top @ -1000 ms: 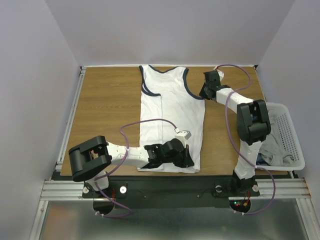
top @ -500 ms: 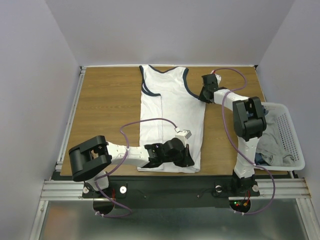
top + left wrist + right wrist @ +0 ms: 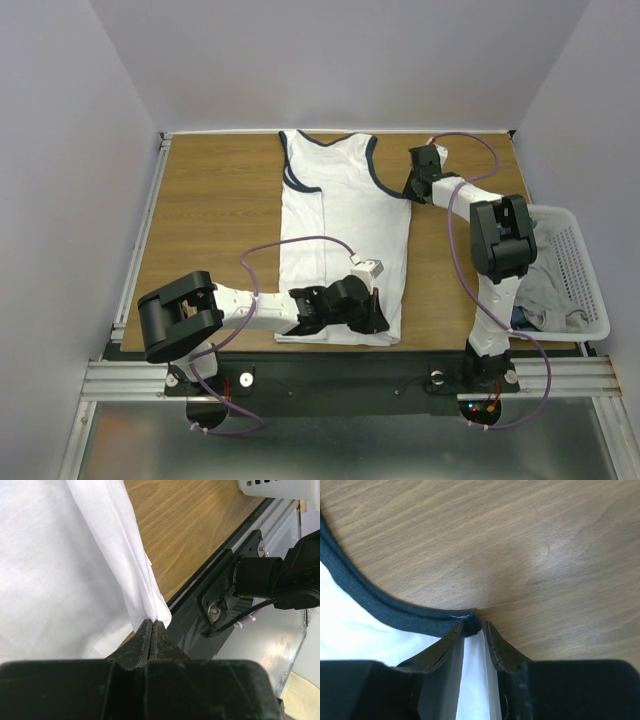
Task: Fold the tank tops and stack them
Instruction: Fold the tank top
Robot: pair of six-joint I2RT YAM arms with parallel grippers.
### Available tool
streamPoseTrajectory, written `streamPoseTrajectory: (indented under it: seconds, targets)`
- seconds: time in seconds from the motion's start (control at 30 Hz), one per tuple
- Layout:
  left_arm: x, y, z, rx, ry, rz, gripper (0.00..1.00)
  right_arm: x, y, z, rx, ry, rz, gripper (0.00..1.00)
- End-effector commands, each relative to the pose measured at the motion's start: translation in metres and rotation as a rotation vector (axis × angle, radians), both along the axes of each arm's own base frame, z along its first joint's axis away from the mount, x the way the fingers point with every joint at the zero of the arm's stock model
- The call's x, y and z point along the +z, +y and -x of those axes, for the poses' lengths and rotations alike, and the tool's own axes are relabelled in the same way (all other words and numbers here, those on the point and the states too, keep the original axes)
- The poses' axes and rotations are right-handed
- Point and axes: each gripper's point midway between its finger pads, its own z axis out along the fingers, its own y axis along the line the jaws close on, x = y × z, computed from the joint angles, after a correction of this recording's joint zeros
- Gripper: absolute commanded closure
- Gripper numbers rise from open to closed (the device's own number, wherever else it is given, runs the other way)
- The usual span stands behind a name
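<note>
- White tank top (image 3: 345,225) is laid flat down the desk's (image 3: 220,220) middle, straps at the far edge.
- Left gripper (image 3: 152,626) is shown clamped on the top's near hem corner in its wrist view.
- Right gripper (image 3: 474,626) is seen close up with its jaws slightly parted, astride the navy armhole edge.

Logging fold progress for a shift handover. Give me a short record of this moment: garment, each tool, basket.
garment: white tank top, lying flat on the wooden table, its left side folded inward
left tool: shut on the tank top's near right hem corner
right tool: jaws apart, straddling the navy-edged bottom corner of the right armhole, low at the table
basket: white mesh, at the table's right edge, grey cloth inside
</note>
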Motion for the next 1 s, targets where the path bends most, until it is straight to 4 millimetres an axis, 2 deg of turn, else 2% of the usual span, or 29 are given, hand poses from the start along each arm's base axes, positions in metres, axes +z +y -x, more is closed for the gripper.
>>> streamPoseTrajectory:
  seconds: [0.0, 0.17, 0.6, 0.73, 0.77, 0.87, 0.97]
  targets:
    - [0.015, -0.009, -0.004, -0.004, -0.019, 0.038, 1.00, 0.022, -0.010, -0.008, -0.017, -0.060, 0.018, 0.70]
    - [0.015, -0.009, -0.004, -0.005, -0.017, 0.039, 1.00, 0.015, -0.005, -0.012, 0.008, -0.047, 0.008, 0.64]
    - [0.014, -0.009, -0.004, -0.003, -0.015, 0.040, 1.00, -0.002, 0.003, -0.009, 0.022, -0.021, -0.036, 0.64]
    - [0.016, -0.008, -0.004, -0.001, -0.018, 0.044, 1.00, 0.000, -0.001, -0.009, 0.003, -0.028, -0.026, 0.73]
    - [0.015, -0.008, -0.004, 0.002, -0.017, 0.042, 1.00, 0.002, -0.001, -0.009, 0.002, -0.031, -0.026, 0.79]
    - [0.018, -0.008, -0.003, -0.003, -0.021, 0.049, 1.00, 0.010, -0.003, -0.011, -0.010, -0.047, -0.022, 0.89]
    - [0.019, -0.006, -0.004, -0.001, -0.024, 0.056, 1.00, 0.017, -0.003, -0.013, -0.016, -0.065, -0.024, 0.91]
